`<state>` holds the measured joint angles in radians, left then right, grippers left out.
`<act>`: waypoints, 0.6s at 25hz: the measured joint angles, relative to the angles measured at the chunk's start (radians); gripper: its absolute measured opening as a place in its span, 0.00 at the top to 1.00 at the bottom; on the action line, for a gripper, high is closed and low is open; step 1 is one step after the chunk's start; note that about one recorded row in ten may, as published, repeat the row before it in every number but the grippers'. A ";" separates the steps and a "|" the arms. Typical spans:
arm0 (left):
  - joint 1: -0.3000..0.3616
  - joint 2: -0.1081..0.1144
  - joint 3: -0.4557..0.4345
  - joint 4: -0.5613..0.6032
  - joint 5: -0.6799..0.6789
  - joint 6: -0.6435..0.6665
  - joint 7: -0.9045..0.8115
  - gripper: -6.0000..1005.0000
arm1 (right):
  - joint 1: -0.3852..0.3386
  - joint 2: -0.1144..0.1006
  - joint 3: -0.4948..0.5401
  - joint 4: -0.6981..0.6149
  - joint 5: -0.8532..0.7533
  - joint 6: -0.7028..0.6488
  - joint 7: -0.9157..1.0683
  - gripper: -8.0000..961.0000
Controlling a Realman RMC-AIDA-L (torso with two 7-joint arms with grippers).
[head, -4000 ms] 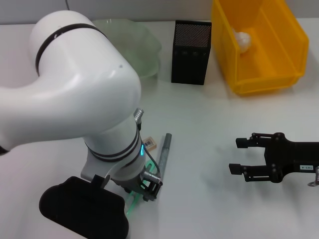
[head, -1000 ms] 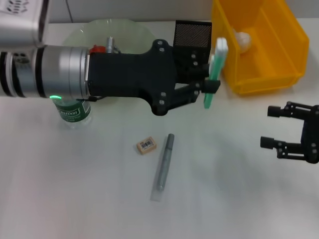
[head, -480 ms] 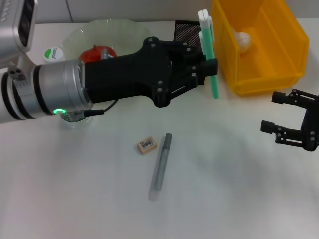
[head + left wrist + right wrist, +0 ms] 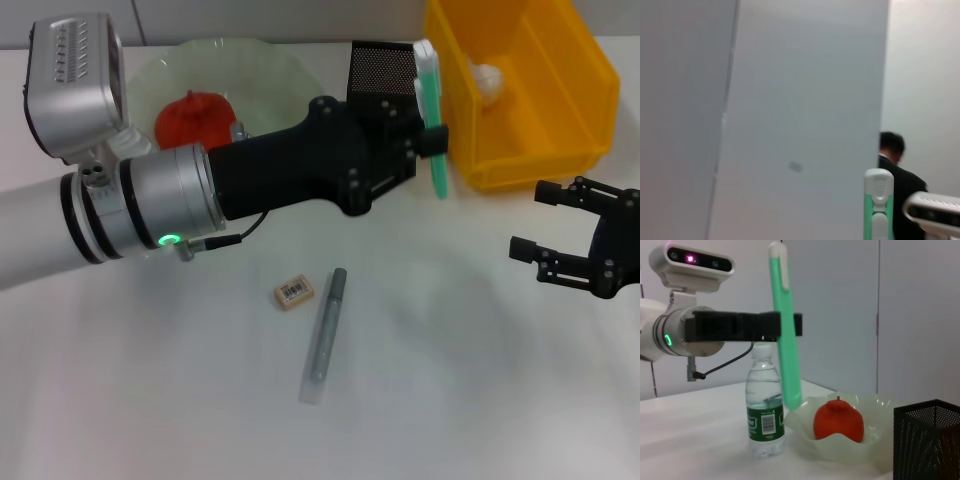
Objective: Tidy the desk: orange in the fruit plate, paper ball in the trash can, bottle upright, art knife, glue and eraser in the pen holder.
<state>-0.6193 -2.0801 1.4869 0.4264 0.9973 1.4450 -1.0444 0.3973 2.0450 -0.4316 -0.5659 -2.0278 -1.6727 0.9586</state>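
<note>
The left gripper (image 4: 432, 135), black and reaching across from the robot's left, stays clenched on the green-and-white plastic art knife (image 4: 432, 118), which now stands nearly upright beside the black mesh pen holder (image 4: 383, 72), between it and the yellow plastic trash bin (image 4: 560, 150); earlier the knife was down near the table beside the eraser and glue stick. With the arm shifted, the orange (image 4: 192, 118) shows fully in the pale green glass fruit plate (image 4: 290, 75) behind the wrist. Below the gripper the small tan eraser (image 4: 294, 293) and the grey glue stick (image 4: 325, 335) lie where they were. The white paper ball (image 4: 487, 76) rests inside the bin. The right gripper (image 4: 558, 235) hovers released, well to the side, slightly nearer the left one than before. The clear plastic bottle (image 4: 765, 405) stands upright.
</note>
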 joint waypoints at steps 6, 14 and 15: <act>-0.005 0.000 0.198 -0.018 -0.269 -0.113 0.071 0.81 | 0.002 0.014 0.000 0.028 0.009 0.046 -0.030 0.20; -0.023 0.000 0.541 0.081 -0.716 -0.397 0.202 0.81 | 0.011 0.017 -0.001 0.049 0.019 0.065 -0.036 0.20; -0.023 0.000 0.541 0.081 -0.716 -0.397 0.202 0.81 | 0.011 0.017 -0.001 0.049 0.019 0.065 -0.036 0.20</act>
<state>-0.6424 -2.0799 2.0275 0.5079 0.2817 1.0478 -0.8419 0.4085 2.0625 -0.4326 -0.5169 -2.0086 -1.6081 0.9222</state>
